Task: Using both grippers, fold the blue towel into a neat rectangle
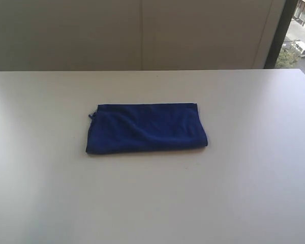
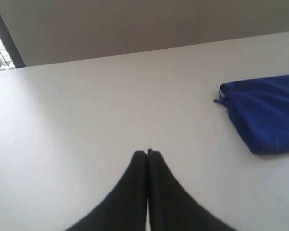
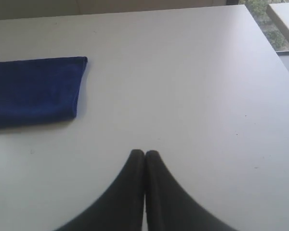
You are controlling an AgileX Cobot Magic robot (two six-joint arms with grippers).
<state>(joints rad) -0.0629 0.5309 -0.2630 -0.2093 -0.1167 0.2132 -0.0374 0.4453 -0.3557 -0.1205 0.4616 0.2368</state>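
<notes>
Blue towel (image 1: 146,128): lies flat on the white counter (image 1: 152,208), already a roughly rectangular, layered pad; nothing is touching it.
Long axis: runs side to side in the exterior view, short ends facing the two arms.
Left arm (image 2: 147,154): jaws clenched tip to tip, grasping nothing; it sits off the towel's (image 2: 267,113) short end that carries the small loop, clear of the cloth and to its outer side.
Right arm (image 3: 144,153): jaws likewise pressed together and empty; it sits off the towel's (image 3: 33,91) opposite, rounded short end, also clear of it.
Nearer arm: hard to judge, since the towel is cut off in both wrist views; they look about equally far.
Coming move, as a judgement: each arm would have to travel inward along the towel's length to reach its own short end, and part its jaws first.
</notes>
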